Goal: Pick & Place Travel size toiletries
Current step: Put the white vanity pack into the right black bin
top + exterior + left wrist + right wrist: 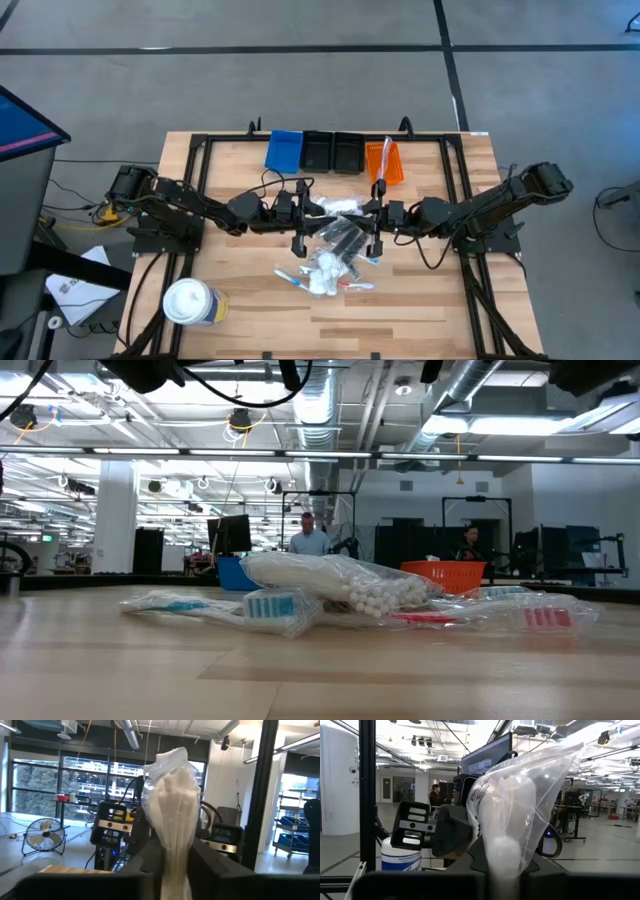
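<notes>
Both claws clamped on clear sachets above bench centre: left claw holds one, right claw another; orange bin at 12 o'clock, nearer right arm.

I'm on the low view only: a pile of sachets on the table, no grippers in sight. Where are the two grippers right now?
Observer: In the high view they face each other high above the pile: left gripper, right gripper.
Operator: Is the left one holding anything?
Observer: Yes, its wrist view shows it pinching a clear sachet of white sticks.
Operator: And the right?
Observer: It grips a clear bag of round white pieces.
</notes>
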Robot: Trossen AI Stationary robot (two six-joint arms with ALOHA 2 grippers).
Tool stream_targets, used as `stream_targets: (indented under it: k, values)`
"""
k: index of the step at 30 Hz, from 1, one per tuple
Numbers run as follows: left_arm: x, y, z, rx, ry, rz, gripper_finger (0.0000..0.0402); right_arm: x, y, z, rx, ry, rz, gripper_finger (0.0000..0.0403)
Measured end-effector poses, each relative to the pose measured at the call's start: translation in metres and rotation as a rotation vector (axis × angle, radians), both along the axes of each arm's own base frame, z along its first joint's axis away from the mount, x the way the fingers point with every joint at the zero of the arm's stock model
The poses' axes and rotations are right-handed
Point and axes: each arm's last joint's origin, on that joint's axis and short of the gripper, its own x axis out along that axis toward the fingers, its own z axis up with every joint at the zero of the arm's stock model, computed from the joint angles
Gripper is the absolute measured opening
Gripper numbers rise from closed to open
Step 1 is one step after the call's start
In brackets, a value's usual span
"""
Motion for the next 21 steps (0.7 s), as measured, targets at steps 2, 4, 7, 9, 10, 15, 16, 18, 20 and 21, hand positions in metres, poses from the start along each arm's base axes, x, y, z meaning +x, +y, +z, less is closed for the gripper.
stream_targets:
  k: [2,4,7,9,10,15,16,18,20,21]
  values:
    - [0.0,0.0,0.0,-0.001,0.005,-0.001,0.0022,0.0,0.0,0.0,-0.001,-0.001,-0.001,0.006]
    - [0.0,0.0,-0.001,-0.009,0.006,-0.006,0.0021,0.0,0.0,0.0,-0.003,-0.002,-0.002,0.009]
    - [-0.001,0.0,0.0,-0.018,0.017,-0.01,0.0023,0.0,0.0,0.001,-0.016,-0.002,-0.008,0.014]
    - [-0.003,0.0,0.002,-0.02,0.041,-0.014,0.0022,-0.002,0.0,0.002,-0.014,0.002,-0.005,0.0174]
    - [-0.004,0.0,0.003,-0.026,0.058,-0.019,0.0022,-0.005,0.0,0.005,-0.007,0.001,0.0,0.0191]
    - [-0.014,0.001,0.01,-0.043,0.145,-0.025,0.0022,-0.02,-0.004,0.018,0.014,0.035,0.009,0.0255]
    - [-0.017,0.001,0.011,-0.049,0.167,-0.026,0.0022,-0.025,-0.005,0.022,0.022,0.037,0.012,0.026]
    - [-0.021,0.0,0.013,-0.058,0.202,-0.044,0.0022,-0.037,-0.008,0.031,0.03,0.046,0.015,0.0264]
    - [-0.025,-0.001,0.014,-0.072,0.24,-0.083,0.0022,-0.049,-0.012,0.043,0.047,0.07,0.019,0.0263]
    - [-0.026,-0.001,0.013,-0.08,0.261,-0.107,0.0022,-0.054,-0.014,0.05,0.06,0.096,0.025,0.0261]
